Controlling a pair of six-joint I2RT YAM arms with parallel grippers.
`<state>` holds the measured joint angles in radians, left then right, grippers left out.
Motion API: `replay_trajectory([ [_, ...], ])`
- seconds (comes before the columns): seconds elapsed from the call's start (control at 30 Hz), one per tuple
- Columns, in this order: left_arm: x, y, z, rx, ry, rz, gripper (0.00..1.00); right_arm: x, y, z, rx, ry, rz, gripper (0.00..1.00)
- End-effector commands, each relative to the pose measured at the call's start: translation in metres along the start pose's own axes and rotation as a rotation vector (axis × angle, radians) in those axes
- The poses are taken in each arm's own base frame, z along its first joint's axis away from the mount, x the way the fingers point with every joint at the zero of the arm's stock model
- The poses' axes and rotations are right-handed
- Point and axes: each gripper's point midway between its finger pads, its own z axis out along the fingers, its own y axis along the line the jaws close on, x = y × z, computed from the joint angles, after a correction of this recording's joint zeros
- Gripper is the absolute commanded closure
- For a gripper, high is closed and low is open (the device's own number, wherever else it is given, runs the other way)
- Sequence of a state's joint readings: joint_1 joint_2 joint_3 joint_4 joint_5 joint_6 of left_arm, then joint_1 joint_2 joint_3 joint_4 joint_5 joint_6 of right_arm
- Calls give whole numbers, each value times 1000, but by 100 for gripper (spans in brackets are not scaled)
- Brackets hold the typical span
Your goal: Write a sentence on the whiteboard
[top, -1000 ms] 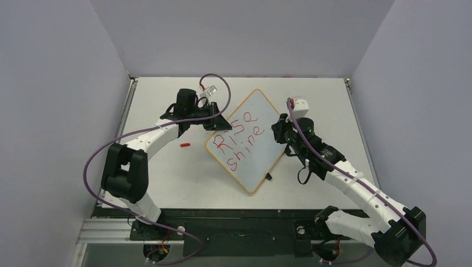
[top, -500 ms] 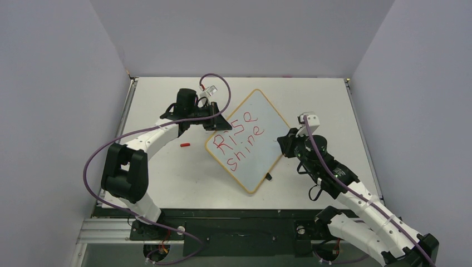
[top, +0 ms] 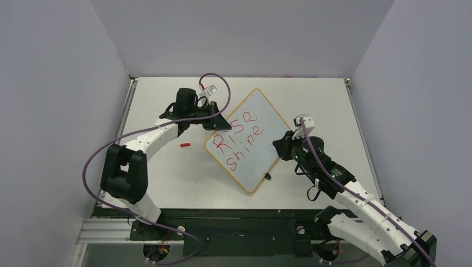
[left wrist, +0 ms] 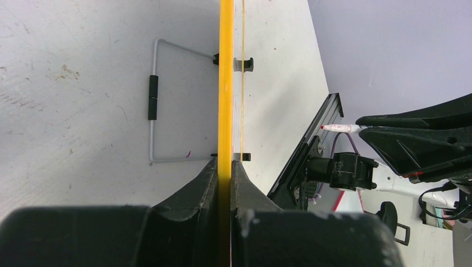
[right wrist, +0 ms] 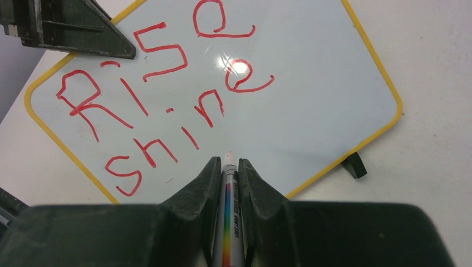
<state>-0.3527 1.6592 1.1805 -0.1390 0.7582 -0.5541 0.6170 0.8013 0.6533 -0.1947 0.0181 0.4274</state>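
Pale lilac walls [top: 239, 33] close in three sides of a white counter [top: 167, 172], and the whiteboard [top: 249, 140] sits near the middle of the top view, turned so that it reads as a diamond with one corner toward the far wall. Its thin orange-yellow frame [right wrist: 389, 83] runs round a white face carrying the red words "Rise" [right wrist: 139, 67] and "shine" [right wrist: 183, 133], one above the other. The left hand [top: 217, 123] is clamped on the board's upper-left edge; from the left wrist the board is seen edge-on, the two black fingers [left wrist: 209, 178] pressed tight on either side of the yellow strip. That same view shows a bent wire stand [left wrist: 153, 100] with a black sleeve hooked to the board at two black clips [left wrist: 243, 64]. The right hand [top: 279, 148] is at the board's right-hand edge, closed on a marker [right wrist: 229, 222] whose rainbow-striped barrel runs up between the fingers, the pale tip poking out just past them over the lower part of the white face. From the left wrist that tip appears clear of the board surface. One more black clip [right wrist: 354, 165] juts from the frame's lower right edge. A small red cap [top: 185, 145] lies on the counter just left of the board.
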Motion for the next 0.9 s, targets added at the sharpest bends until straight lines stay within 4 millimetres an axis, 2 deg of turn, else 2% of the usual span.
replay_trajectory([
  [0.0,-36,-18,-25,-21,-133,124,100,-14,10,7,-42,-56,-26,100],
  [0.37,-32,-14,-34,-33,-151,136,100,-6,31,7,-179,-88,-59,100],
  [0.63,-26,-8,-35,-43,-150,130,100,13,54,6,-253,-72,-106,100],
  [0.87,-26,-3,-32,-49,-149,122,100,26,64,7,-279,-51,-113,100],
])
